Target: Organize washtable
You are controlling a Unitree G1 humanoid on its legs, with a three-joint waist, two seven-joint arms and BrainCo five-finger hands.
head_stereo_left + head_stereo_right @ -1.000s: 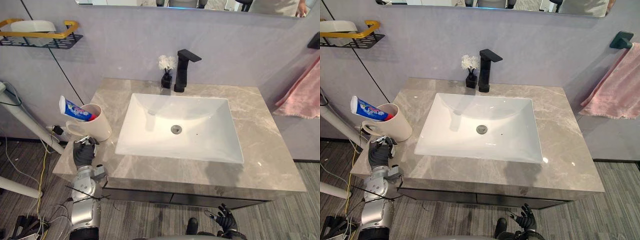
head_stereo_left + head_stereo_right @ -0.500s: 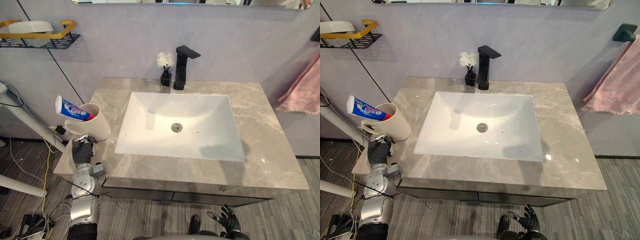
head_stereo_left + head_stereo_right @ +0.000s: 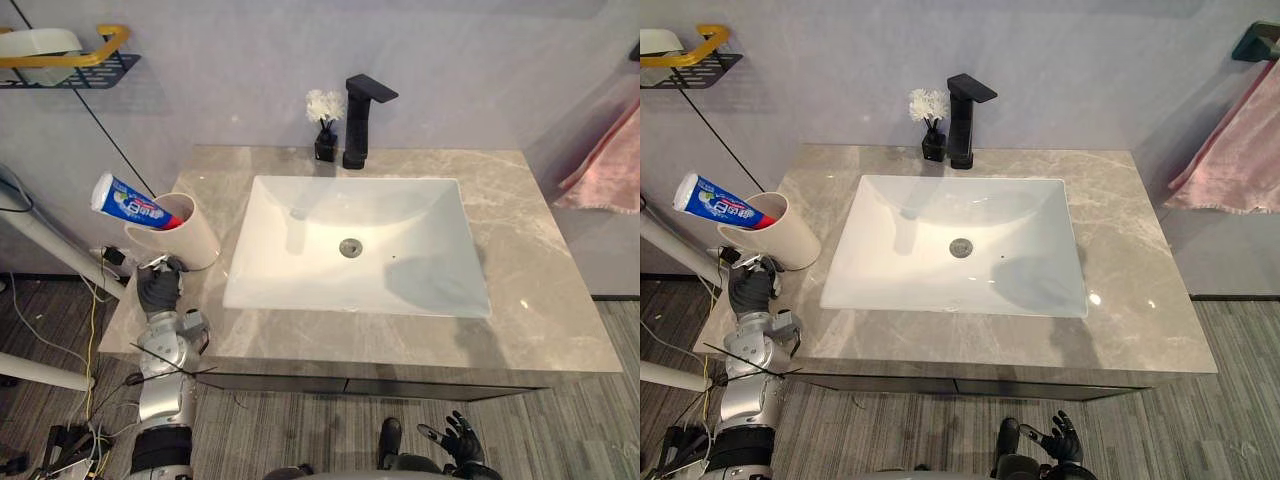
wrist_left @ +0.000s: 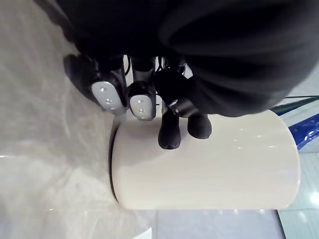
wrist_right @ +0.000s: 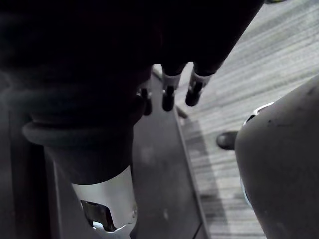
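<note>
left wrist view: our left hand [image 4: 141,102] is curling its fingers onto the cream cup [image 4: 209,169] at the handle side, gripping it as far as we're seeing. cup is standing upright at the desk's [image 3: 530,300] left edge, beside the sink [image 3: 420,270], with a toothpaste tube [image 3: 135,203] poking out. we're judging it ceramic: stiff, glazed, slippery, breakable, top-heavy. handle is looking like the safest hold. right hand [image 3: 458,440] is hanging low, fingers loose.
</note>
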